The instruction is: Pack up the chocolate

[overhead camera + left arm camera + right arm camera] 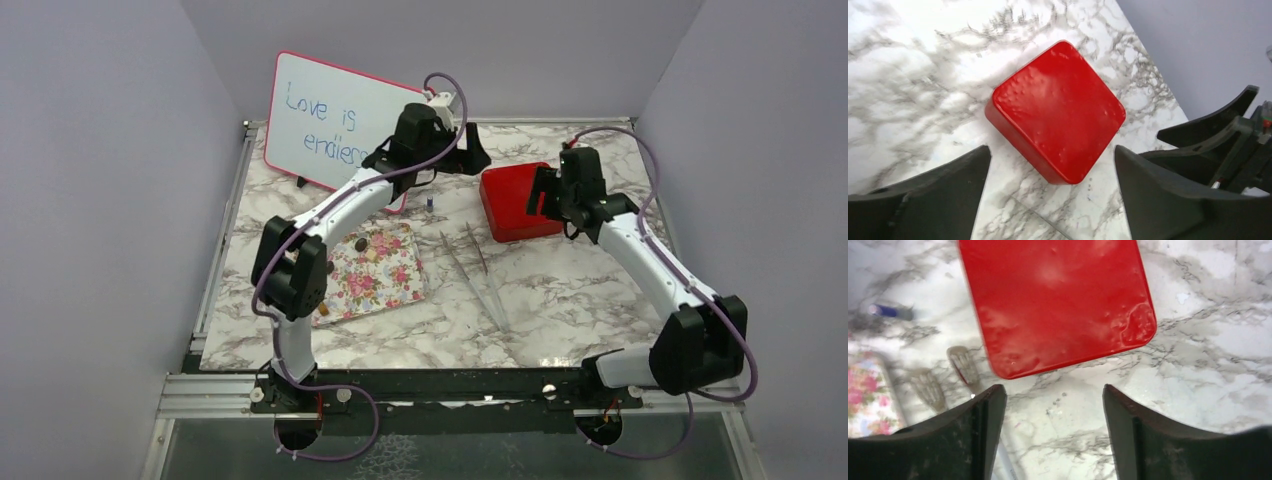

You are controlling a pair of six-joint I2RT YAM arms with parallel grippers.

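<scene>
Both empty: left hand [1050, 165] spread wide, right hand [1054, 390] parted, neither touching anything. Closed red box [1058, 110] sits on the counter [560, 290] just below and between the two hands. About four bits of chocolate [360, 243] show on the tray [395, 285], well apart from both hands, on the near side of the left hand; the closed box hides anything inside. Pieces look tiny and light, probably firm but easy to crush or flick, and round ones may roll. Best to pinch each across its middle, coming straight down with a gentle squeeze. Tweezers [480, 270] lie between tray and box.
</scene>
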